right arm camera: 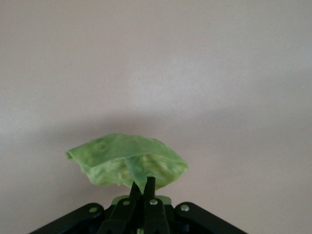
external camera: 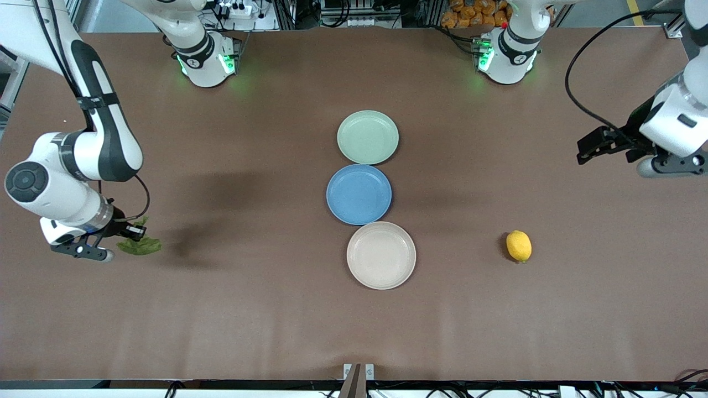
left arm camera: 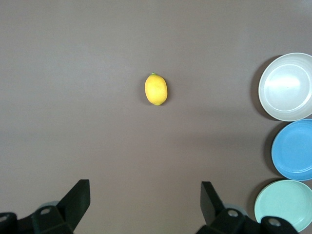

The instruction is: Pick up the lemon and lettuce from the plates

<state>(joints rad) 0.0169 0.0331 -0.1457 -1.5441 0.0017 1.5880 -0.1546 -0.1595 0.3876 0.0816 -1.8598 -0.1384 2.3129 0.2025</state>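
Observation:
The lemon (external camera: pixel 519 246) lies on the bare table toward the left arm's end, off the plates; it also shows in the left wrist view (left arm camera: pixel 156 89). My left gripper (external camera: pixel 594 145) is open and empty, up in the air over the table's end, apart from the lemon; its fingers (left arm camera: pixel 78 195) stand wide. My right gripper (external camera: pixel 128 236) is shut on the lettuce (external camera: pixel 139 245), a crinkled green leaf, over the table at the right arm's end; the leaf (right arm camera: pixel 127 161) hangs from the closed fingertips. The mint plate (external camera: pixel 368 137) and beige plate (external camera: pixel 381 255) are empty.
A blue plate (external camera: pixel 359 194) sits between the mint and beige plates in a row at the table's middle. All three plates show at the edge of the left wrist view, the beige plate (left arm camera: pixel 287 87) nearest the lemon.

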